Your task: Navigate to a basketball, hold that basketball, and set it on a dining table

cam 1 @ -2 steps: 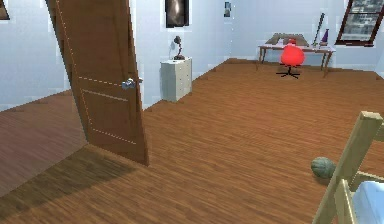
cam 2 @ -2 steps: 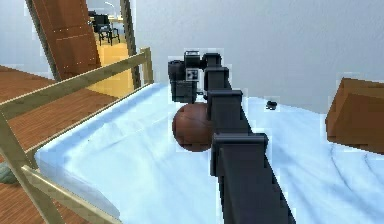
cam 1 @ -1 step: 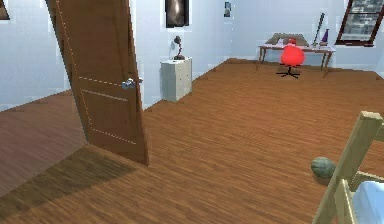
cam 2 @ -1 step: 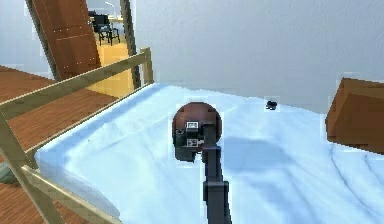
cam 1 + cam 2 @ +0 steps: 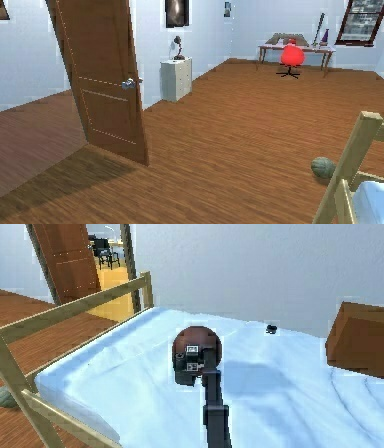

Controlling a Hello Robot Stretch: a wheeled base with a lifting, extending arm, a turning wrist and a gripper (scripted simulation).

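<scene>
Up close in the arm side view, the dark arm (image 5: 215, 414) rises from the bottom edge over the bed (image 5: 100, 374), a pale mattress set in a light wooden frame (image 5: 60, 319). At the arm's tip the end effector (image 5: 188, 358) sits right at the basketball (image 5: 196, 332), a round, dark reddish-brown ball near the middle of the bed. With the mattress right behind both, I cannot tell whether the end effector grips it or the ball simply lies there. Farther right on the mattress, well apart from the ball, lies a small dark object (image 5: 271, 328). At the right edge stands a brown box. At the far left a wooden door (image 5: 70, 259) stands beside an opening with dark chairs (image 5: 103, 249) beyond it. In the forward view, the near right corner shows a wooden bed post (image 5: 362, 150), and a grey-green ball (image 5: 322, 167) lies on the floor just left of it. On the left a brown open door (image 5: 100, 70) juts into the room. Past it a small white cabinet (image 5: 176, 78) stands against the wall; what it contains cannot be seen. A dark lamp (image 5: 178, 45) stands on top, below a dark wall picture (image 5: 176, 12). Far right, a counter (image 5: 270, 47) carries upright items (image 5: 321, 30), with a red chair (image 5: 291, 55) in front and a window (image 5: 360, 20) beside it.
</scene>
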